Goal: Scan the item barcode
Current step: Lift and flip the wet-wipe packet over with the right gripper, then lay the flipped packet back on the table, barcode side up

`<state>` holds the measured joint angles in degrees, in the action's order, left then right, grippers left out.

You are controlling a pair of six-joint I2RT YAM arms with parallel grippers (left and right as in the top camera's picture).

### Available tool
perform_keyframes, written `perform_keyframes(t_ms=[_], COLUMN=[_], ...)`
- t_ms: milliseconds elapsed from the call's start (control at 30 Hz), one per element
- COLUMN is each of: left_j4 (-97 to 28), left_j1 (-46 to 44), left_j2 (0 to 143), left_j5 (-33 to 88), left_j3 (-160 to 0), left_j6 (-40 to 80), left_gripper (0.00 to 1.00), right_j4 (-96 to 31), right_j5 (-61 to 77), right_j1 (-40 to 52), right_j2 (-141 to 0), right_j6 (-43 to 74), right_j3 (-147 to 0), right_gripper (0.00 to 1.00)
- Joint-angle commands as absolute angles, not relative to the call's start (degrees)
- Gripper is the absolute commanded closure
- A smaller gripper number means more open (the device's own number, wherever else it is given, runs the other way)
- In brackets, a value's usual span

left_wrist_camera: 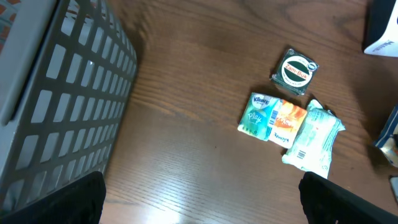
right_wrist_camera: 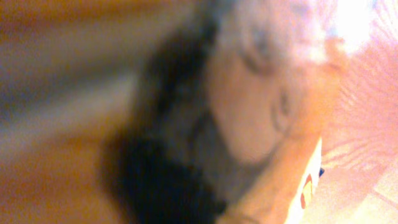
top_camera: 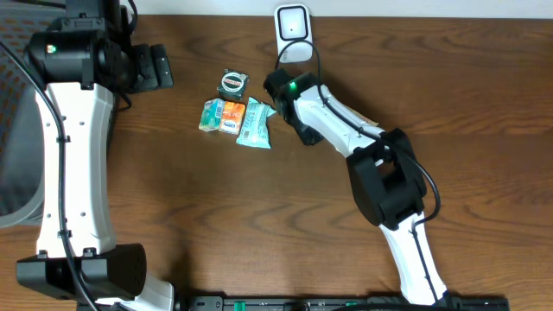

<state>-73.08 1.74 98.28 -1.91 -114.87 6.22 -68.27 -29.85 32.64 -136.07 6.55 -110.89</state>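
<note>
Overhead: the scanner (top_camera: pixel 293 30) stands at the far edge of the surface (top_camera: pixel 259 216). The right tool (top_camera: pixel 278 85) sits just below it, jaws closed, beside three items lying flat: a tin (top_camera: pixel 232 83), tissue packs (top_camera: pixel 220 115) and a teal pack (top_camera: pixel 255 123), the last nearest the tool. The closed jaws hold a pale packet. The left tool (top_camera: pixel 157 67) hangs well apart to the left, spread wide and empty. Left wrist: the same items lie to the right of a basket (left_wrist_camera: pixel 62 93), and the teal pack shows a barcode (left_wrist_camera: pixel 301 152) on its upper face. Right wrist: blurred; a pale and orange mass fills the frame close to the lens, the held packet. Judgement: the step in hand is presenting an item to the scanner. To do it well, confirm a firm grip by an edge, leave the barcode uncovered by the fingers, and turn that face squarely and steadily toward the scanner window.
</note>
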Motion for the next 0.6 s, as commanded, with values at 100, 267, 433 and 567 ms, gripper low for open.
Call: perform_keyframes(t_ms=[100,267,433,567], left_j4=[-73.08,-73.08,-73.08,-73.08], left_j1=[1.98,1.98,1.98,1.98], left_j2=[98.50,98.50,98.50,98.50], left_j5=[-2.83,-2.83,-2.83,-2.83], left_j3=[-114.59,-114.59,-114.59,-114.59], left_j6=[6.72,6.74,6.74,6.72], left_gripper=[0.02,0.02,0.02,0.02], right_j4=[-72.73,-73.56,-74.15,-73.87], right_j5=[-9.39,13.23,37.17,50.24], right_j1=[29.12,24.01,17.32,12.58], right_j2=[-132.99,-130.61,-130.76,-130.78], right_j6=[5.80,-0.25,-6.15,-9.91], right_j3=[-120.44,-122.39,-121.12,-117.43], right_gripper=[0.99,0.99,0.99,0.99])
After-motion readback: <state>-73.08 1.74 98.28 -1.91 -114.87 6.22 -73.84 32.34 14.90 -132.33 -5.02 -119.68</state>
